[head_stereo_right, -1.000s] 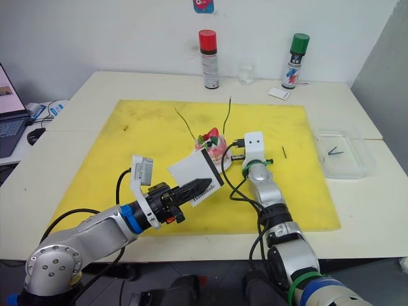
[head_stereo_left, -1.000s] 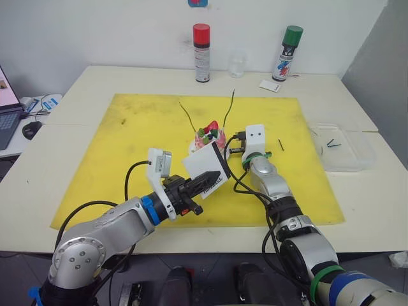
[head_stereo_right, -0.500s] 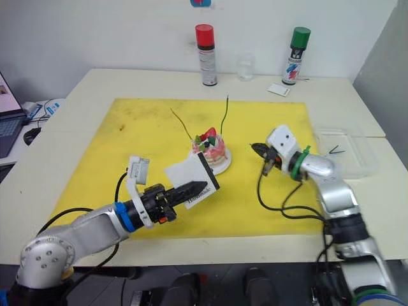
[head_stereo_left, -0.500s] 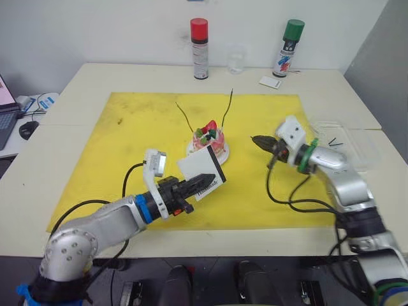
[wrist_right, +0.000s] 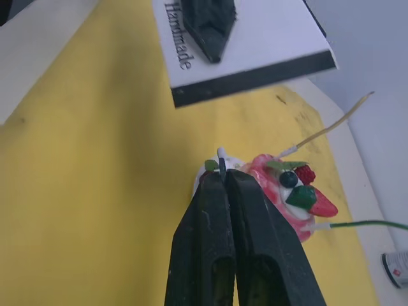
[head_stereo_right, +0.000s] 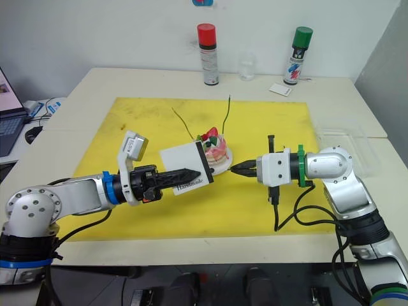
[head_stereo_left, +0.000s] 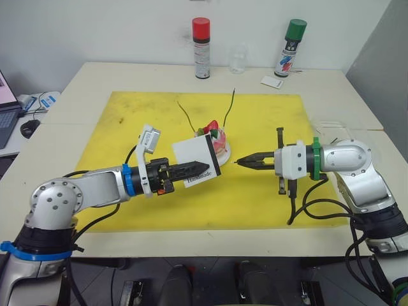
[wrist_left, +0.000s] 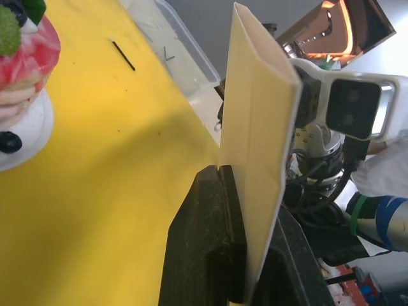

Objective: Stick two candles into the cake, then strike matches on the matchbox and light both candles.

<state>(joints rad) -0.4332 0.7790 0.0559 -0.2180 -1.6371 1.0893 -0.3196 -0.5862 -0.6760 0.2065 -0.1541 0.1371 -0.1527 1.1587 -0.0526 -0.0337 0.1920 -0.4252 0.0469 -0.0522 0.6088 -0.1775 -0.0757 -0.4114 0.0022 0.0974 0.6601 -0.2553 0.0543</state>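
My left tool point(head_stereo_left: 191, 169) is clamped on the matchbox point(head_stereo_left: 196, 160), held up just in front of the cake point(head_stereo_left: 215, 141) with both candles point(head_stereo_left: 230, 107) already stuck in. My right tool point(head_stereo_left: 248, 162) is pinched shut on a match point(wrist_right: 221, 155), pointing at the box. Honestly, I'm worried the match snaps or slips when I strike, since only a stub pokes out, and that stub plus the black strip facing it reads best from the right wrist cam.

head stereo pair overlooking table point(head_stereo_left: 76, 137), wrist cameras close
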